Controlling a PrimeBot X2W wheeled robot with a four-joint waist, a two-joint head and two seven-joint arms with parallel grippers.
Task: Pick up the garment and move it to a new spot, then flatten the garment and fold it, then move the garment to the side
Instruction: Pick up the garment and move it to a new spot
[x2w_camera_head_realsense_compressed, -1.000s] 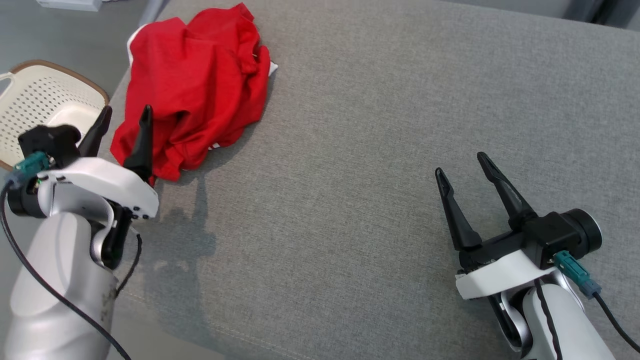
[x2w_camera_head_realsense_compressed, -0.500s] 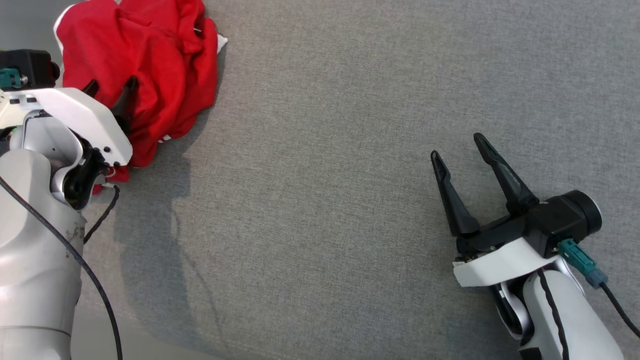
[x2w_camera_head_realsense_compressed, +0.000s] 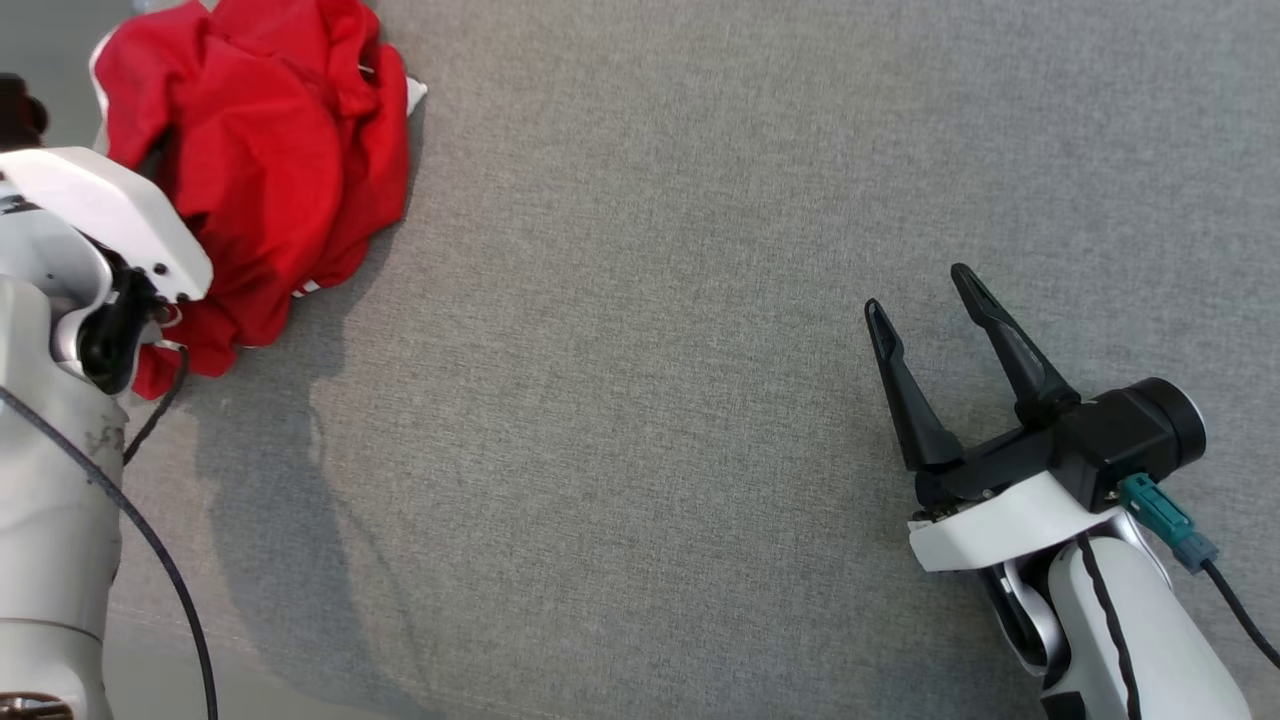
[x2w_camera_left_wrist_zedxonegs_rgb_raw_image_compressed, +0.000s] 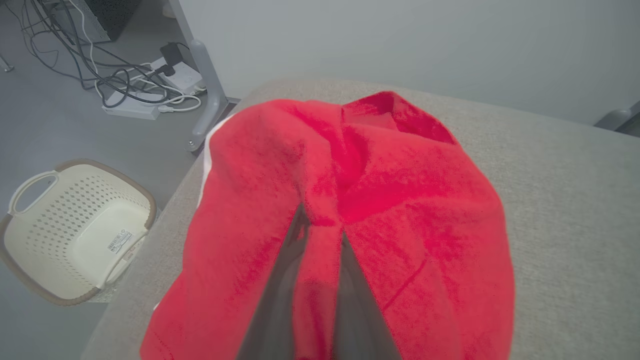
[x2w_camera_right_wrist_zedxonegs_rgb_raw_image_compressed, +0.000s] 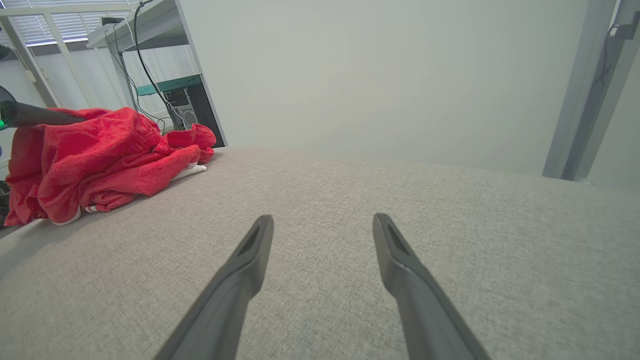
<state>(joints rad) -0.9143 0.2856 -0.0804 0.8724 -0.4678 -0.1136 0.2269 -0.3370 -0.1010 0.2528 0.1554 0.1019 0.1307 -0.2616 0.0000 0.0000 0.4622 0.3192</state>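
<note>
Soft matt cloth among hard, smooth plastic

Garment (x2w_camera_head_realsense_compressed: 260, 170): red knit cloth, matt and faintly fuzzy; surface (x2w_camera_head_realsense_compressed: 640, 400): grey woven fabric, coarse-grained, matt all over; fingers (x2w_camera_head_realsense_compressed: 908, 400): dark plastic, smooth, with a dull sheen; wrist shell (x2w_camera_head_realsense_compressed: 985, 530): white plastic, smooth, semi-gloss; forearm (x2w_camera_head_realsense_compressed: 50, 520): pale silvery casing, smooth, lightly scuffed; basket (x2w_camera_left_wrist_zedxonegs_rgb_raw_image_compressed: 75, 230): cream perforated plastic, matt, with a brown rim.

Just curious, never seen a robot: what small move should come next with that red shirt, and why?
Probably lift it a little: the left gripper looks closed on a fold of the red shirt, which lies by the edge of the grey surface and must move elsewhere.
</note>
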